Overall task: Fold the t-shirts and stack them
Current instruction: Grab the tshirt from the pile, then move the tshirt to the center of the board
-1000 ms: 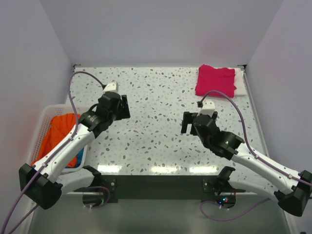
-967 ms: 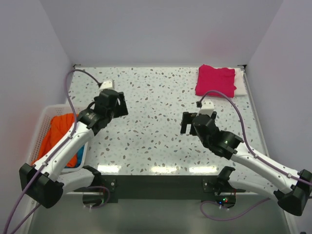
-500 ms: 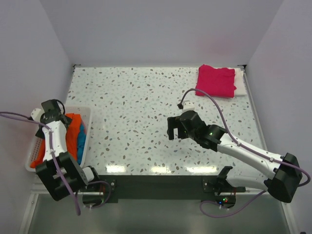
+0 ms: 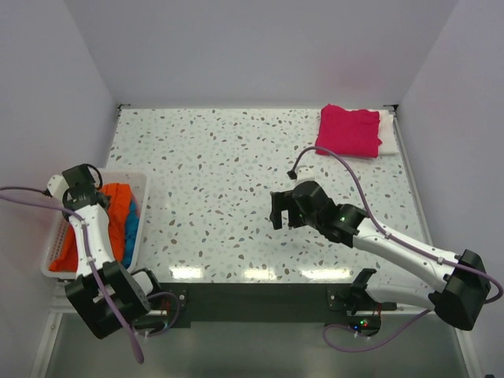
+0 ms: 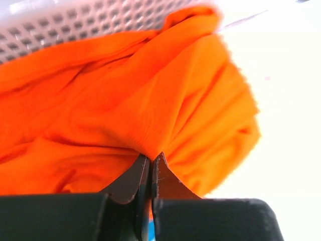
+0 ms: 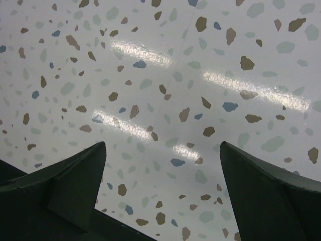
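2 done: folded magenta-pink cloth tee (image 4: 348, 131) on white tee (image 4: 387, 132). Now left gripper (image 5: 151, 157) clamped on orange tee (image 5: 150, 95) in white slatted basket (image 5: 75, 21); teal tee (image 4: 132, 227) undone. Right gripper (image 6: 161, 193) open, empty.

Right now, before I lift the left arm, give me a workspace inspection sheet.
Surface: white speckled tabletop, bare in the middle.
Job's things: bright orange cloth t-shirt and teal-blue cloth t-shirt bunched in the white slatted plastic basket; folded magenta-pink t-shirt on folded white t-shirt, far right corner.
Clutter: nothing seen.
Grippers: left gripper shut on the orange t-shirt; right gripper open over bare tabletop.
Cables: left arm's purple cable and right arm's purple cable loop free.
Surroundings: plain white walls on three sides.
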Available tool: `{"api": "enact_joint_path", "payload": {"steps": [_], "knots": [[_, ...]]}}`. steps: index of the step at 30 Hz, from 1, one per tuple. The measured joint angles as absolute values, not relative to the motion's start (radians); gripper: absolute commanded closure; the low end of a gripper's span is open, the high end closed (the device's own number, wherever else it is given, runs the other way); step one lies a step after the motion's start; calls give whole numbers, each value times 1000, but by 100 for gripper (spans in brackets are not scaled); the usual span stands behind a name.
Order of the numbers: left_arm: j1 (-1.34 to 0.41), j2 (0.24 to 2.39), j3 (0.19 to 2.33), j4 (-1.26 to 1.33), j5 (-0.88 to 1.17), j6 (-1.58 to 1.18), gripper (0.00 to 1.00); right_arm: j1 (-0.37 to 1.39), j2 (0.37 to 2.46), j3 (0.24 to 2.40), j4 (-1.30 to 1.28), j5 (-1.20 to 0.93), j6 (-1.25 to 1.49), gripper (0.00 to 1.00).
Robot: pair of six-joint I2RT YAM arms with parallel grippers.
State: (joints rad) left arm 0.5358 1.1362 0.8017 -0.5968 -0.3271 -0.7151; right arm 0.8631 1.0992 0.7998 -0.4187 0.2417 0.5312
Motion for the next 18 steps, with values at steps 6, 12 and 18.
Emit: {"api": "enact_joint_path", "payload": {"steps": [6,12,18], "knots": [[535,1008,926,-622,-248,-672,100,863,1098,799,-416,239,530,1],[446,946,1127,-622,-118,-654,100,863,1098,818,-416,236,520,1],[170,985,1424,-606,-41,-650,100,863,1084,869,-414,240,502,1]]}}
